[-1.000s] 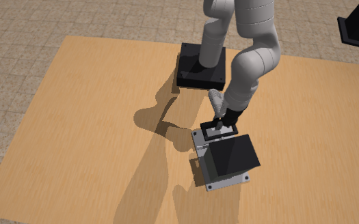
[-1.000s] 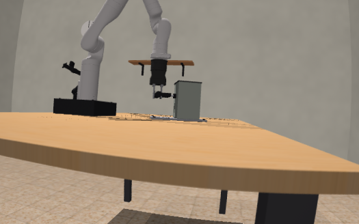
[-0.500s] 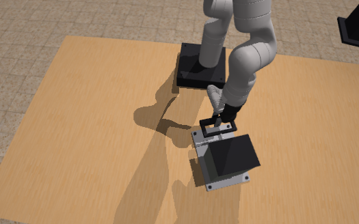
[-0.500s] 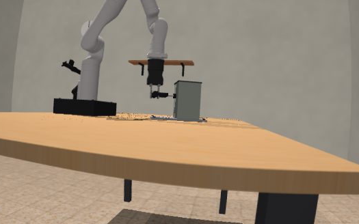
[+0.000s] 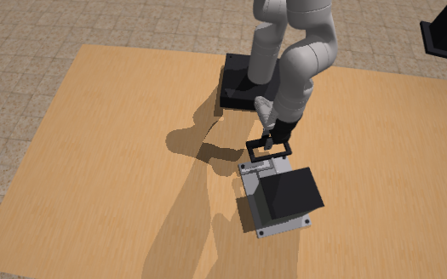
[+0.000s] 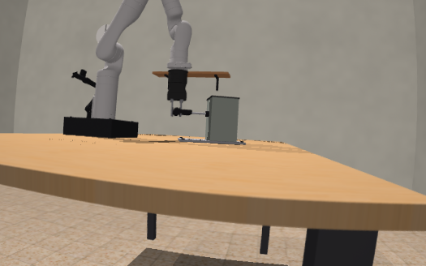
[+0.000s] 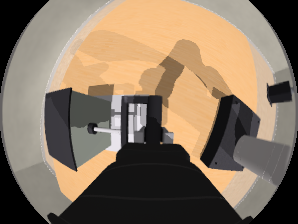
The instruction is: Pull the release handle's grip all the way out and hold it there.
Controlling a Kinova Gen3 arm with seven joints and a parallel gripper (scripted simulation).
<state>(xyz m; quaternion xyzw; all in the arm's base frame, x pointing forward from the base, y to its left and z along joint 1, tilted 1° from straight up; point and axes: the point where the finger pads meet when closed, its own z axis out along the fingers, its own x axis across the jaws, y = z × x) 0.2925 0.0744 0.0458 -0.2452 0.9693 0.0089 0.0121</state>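
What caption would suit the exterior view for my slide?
Arm's fingers clamp the release handle's grip, drawn out on rods from its grey housing.

Wooden table (image 6: 204, 190) on dark legs (image 6: 151, 225), standing on a tiled floor (image 5: 116, 21). Small wooden shelf (image 6: 204, 74) on the grey wall (image 6: 321, 81) behind.

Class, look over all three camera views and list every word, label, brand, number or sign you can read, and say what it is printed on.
None: no readable text in any view.
The gray housing, its base plate, the handle grip that the gripper is shut on, the arm's black base and the table show plain surfaces only.
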